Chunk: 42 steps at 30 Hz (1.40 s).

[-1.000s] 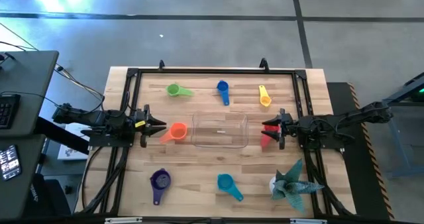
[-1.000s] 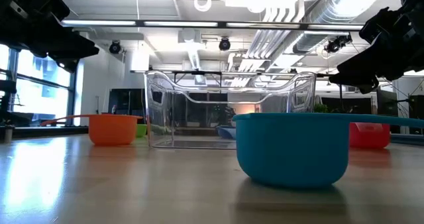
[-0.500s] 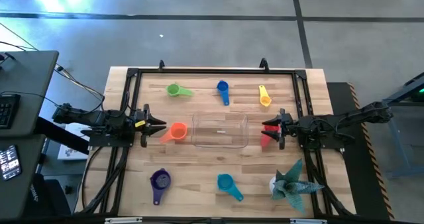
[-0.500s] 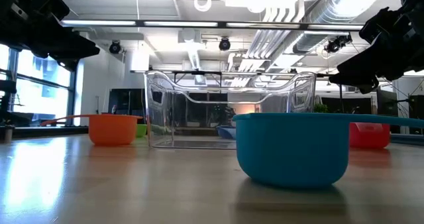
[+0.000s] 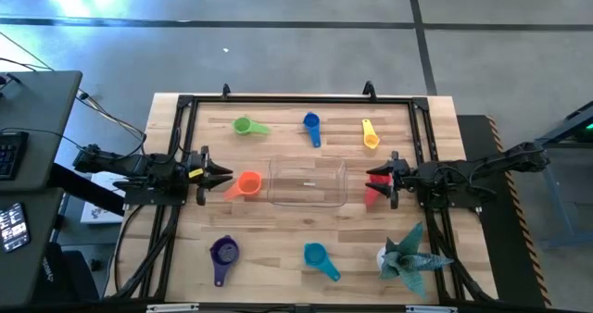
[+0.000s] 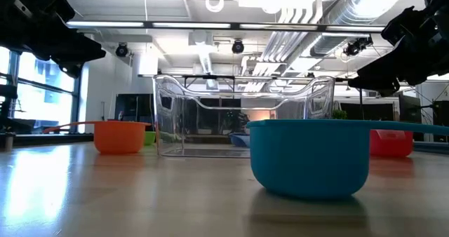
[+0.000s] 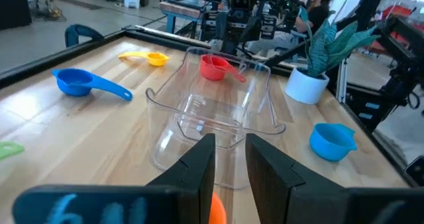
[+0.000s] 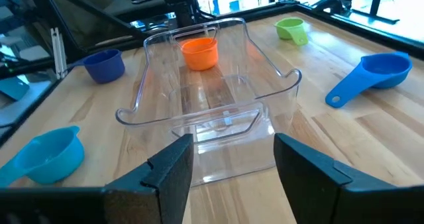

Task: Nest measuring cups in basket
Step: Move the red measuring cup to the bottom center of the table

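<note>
None of the small bright plastic measuring cups (image 5: 315, 254) sits in the clear rectangular plastic basket (image 5: 308, 181) yet; my left gripper (image 5: 222, 176) hovers narrow over the orange plastic cup's handle (image 5: 229, 186), my right gripper (image 5: 374, 181) half open above the red plastic cup (image 5: 372, 194).

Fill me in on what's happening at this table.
Nothing is nested yet. The clear plastic tray sits empty mid-table, with bright plastic measuring cups scattered around it. The left hand hovers by the handle of the orange cup, fingers nearly together, holding nothing. The right hand, fingers apart, waits over the red cup on the tray's other side.
</note>
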Available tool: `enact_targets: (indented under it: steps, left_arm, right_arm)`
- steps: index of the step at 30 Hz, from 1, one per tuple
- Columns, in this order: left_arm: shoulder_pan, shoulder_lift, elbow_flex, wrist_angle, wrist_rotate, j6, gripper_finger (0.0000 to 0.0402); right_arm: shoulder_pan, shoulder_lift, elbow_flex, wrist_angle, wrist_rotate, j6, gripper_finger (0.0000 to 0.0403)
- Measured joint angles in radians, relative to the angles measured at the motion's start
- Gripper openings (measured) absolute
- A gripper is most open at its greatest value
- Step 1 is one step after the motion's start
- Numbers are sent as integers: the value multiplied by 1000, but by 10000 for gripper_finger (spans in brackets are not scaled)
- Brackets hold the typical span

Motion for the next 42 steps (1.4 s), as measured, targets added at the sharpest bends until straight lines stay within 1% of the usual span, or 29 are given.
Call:
enact_targets:
  steps: [4, 13, 16, 20, 23, 26, 29, 32, 36, 42]
  left_arm:
    - [0, 0, 0, 0, -1, -44, 74]
    - [0, 0, 0, -1, -1, -45, 74]
    - [0, 0, 0, 0, -1, -45, 74]
    - [0, 0, 0, 0, -41, -66, 74]
    - [0, 0, 0, 0, -82, -90, 74]
    - [0, 0, 0, 0, -107, -98, 74]
    - [0, 0, 0, 0, -108, -99, 74]
    - [0, 0, 0, 0, -109, -100, 74]
    - [0, 0, 0, 0, -110, -99, 74]
    - [0, 0, 0, 0, -148, -97, 74]
  right_arm:
    - [0, 0, 0, 0, 0, 6, 201]
    - [0, 0, 0, 0, 0, 11, 201]
    - [0, 0, 0, 4, 0, 48, 201]
    - [0, 0, 0, 6, 0, 166, 201]
    - [0, 0, 0, 6, 0, 222, 201]
    - [0, 0, 0, 7, 0, 219, 201]
    - [0, 0, 0, 7, 2, 189, 201]
    - [0, 0, 0, 12, 43, 197, 201]
    - [0, 0, 0, 87, 84, 199, 201]
    - [-1, 0, 0, 288, 152, 194, 201]
